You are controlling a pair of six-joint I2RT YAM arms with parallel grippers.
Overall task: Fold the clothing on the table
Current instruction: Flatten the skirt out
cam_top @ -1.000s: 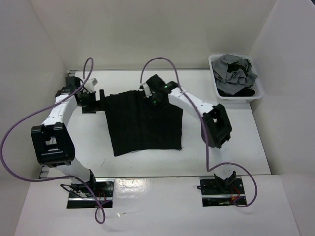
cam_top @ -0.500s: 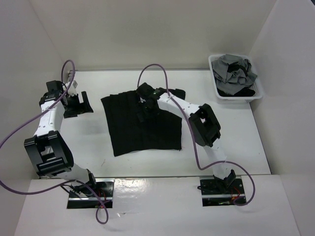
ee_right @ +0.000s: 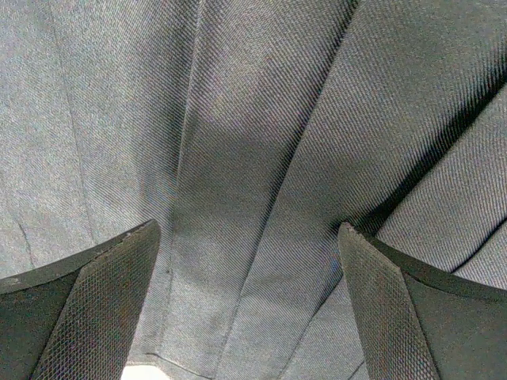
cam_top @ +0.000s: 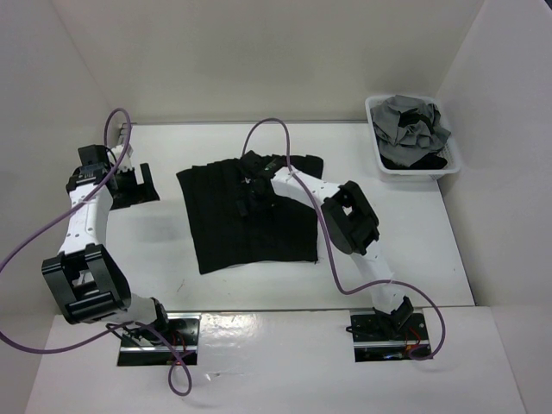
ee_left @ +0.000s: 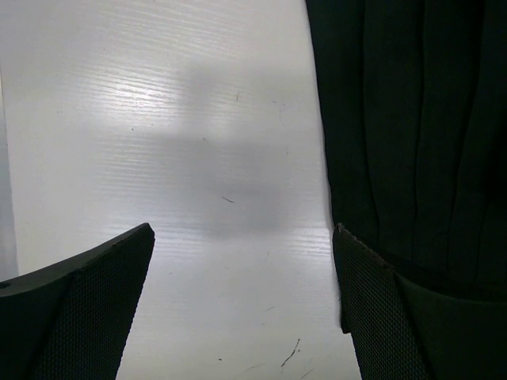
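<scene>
Now the left gripper [cam_top: 138, 183] stands off the clothing [cam_top: 259, 237], over bare table [cam_top: 388, 233] to the left of the fabric's far left corner. A second ago it was right at that corner. Its wrist view shows the gripper [ee_left: 242, 237] with jaws spread wide and nothing between them. White table [ee_left: 158, 119] lies below, and the clothing's [ee_left: 412, 119] ribbed edge runs down the right side.

The right gripper [cam_top: 246, 198] has also shifted. It was at the far edge of the clothing near the middle, and it now hangs further left and nearer the arm bases, over the upper middle of the fabric. Its elbow has swung inward as well. From the wrist camera the right gripper [ee_right: 249, 229] is likewise wide open, holding nothing, with pleated cloth [ee_right: 261, 103] filling the view beneath it.

The clothing lies spread flat at the table's centre, its outline much as before. Its far right corner is now uncovered by the arm. At the far right a white basket [cam_top: 374, 129] holds a grey garment [cam_top: 410, 121], unchanged.
</scene>
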